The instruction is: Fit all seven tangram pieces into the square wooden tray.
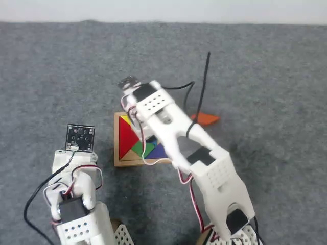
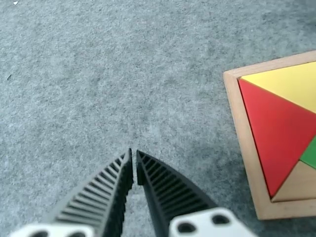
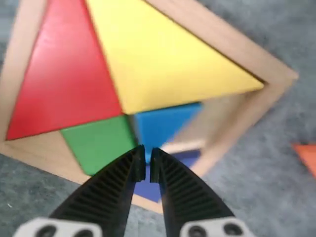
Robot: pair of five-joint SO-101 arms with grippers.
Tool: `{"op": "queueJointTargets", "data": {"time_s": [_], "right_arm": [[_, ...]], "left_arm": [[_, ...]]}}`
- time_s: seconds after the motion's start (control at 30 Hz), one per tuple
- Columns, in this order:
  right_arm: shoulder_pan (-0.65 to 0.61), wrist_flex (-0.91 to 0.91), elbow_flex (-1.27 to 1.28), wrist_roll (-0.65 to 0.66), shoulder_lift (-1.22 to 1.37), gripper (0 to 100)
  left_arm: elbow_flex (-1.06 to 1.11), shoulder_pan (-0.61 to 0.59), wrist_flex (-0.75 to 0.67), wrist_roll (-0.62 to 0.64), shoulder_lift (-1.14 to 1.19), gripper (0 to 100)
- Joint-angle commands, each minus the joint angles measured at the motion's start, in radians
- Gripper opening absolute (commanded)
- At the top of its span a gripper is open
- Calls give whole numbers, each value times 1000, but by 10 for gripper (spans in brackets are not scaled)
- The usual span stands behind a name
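Observation:
The square wooden tray [image 1: 117, 153] lies mid-table, holding a red triangle [image 1: 127, 138], a yellow triangle [image 1: 124, 120], a green piece [image 1: 142, 149] and blue pieces [image 1: 158, 151]. An orange piece [image 1: 207, 119] rests on the carpet to the tray's right. My right arm [image 1: 168, 127] stretches over the tray. Its gripper [image 3: 146, 150] is shut and empty, hovering over the green piece [image 3: 98, 143] and a blue piece [image 3: 163, 123]. Bare tray floor [image 3: 212, 123] shows beside the blue piece. My left gripper [image 2: 133, 153] is shut over carpet, left of the tray [image 2: 247, 148].
Grey carpet covers the whole table, with open room at the far side and to the left. The left arm [image 1: 76, 178] is drawn back at the near left. Cables hang from the right arm above the tray.

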Motion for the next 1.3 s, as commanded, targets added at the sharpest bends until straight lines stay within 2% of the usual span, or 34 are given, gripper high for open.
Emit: {"op": "queueJointTargets", "data": {"time_s": [0.0,0.2,0.43,0.53,0.9,1.2,1.27], "right_arm": [[96,82,-84,64,-163,27],[213,107,-49,203,-277,32],[68,-223,180,215,-174,32],[18,-265,184,215,-117,31],[-25,-257,184,218,-91,28],[-4,-139,193,219,-321,27],[2,-119,221,272,-364,27]], "left_arm": [[-8,-6,-20,-11,-9,13],[-8,-6,-21,-11,-9,13],[-8,-6,-21,-11,-9,13],[-8,-6,-21,-11,-9,13],[-8,-6,-21,-11,-9,13],[-8,-6,-21,-11,-9,13],[-8,-6,-21,-11,-9,13]]}}
